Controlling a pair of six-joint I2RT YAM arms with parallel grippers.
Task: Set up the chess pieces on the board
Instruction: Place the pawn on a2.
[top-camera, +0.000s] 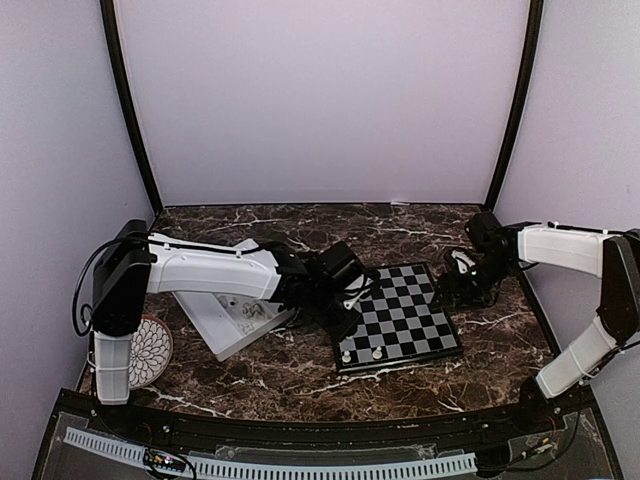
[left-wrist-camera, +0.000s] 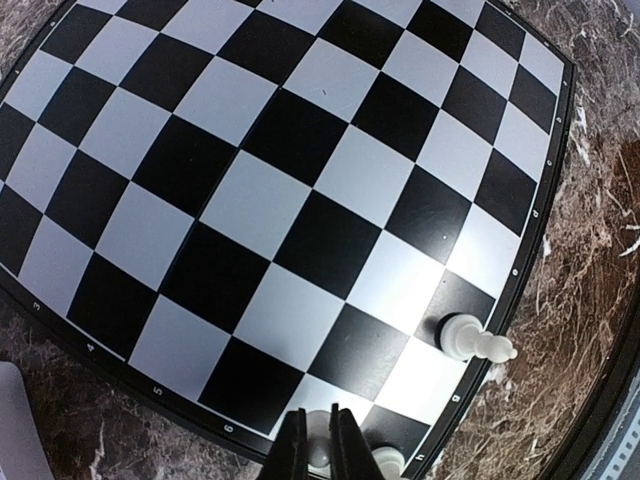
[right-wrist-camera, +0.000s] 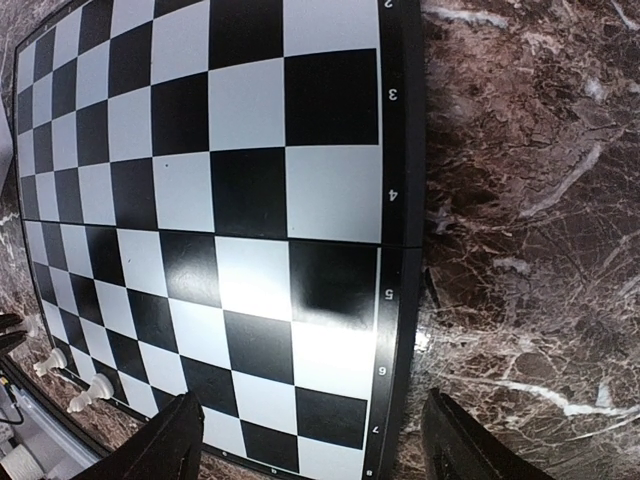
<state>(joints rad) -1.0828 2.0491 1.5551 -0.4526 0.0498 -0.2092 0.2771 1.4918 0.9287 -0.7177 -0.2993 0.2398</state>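
Nearest, a corner piece (top-camera: 347, 355) and its neighbour (top-camera: 375, 352) stand on the board (top-camera: 400, 318). Just beyond, the left gripper (left-wrist-camera: 318, 425) pinches a white piece (left-wrist-camera: 320, 452) at the board's edge. Advise seating it upright and square-centred before release. The right gripper (right-wrist-camera: 310, 400) hangs at the far-right edge, jaws spread, empty. Border numerals 3 to 7 are legible; no brand.

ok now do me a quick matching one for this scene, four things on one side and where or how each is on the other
1 round plate
2 white tray
3 right fingers
4 board

a spread wide open
b beside the left arm's base
c white pieces standing near one corner
d partly under the left arm

Pairs: 1-b, 2-d, 3-a, 4-c
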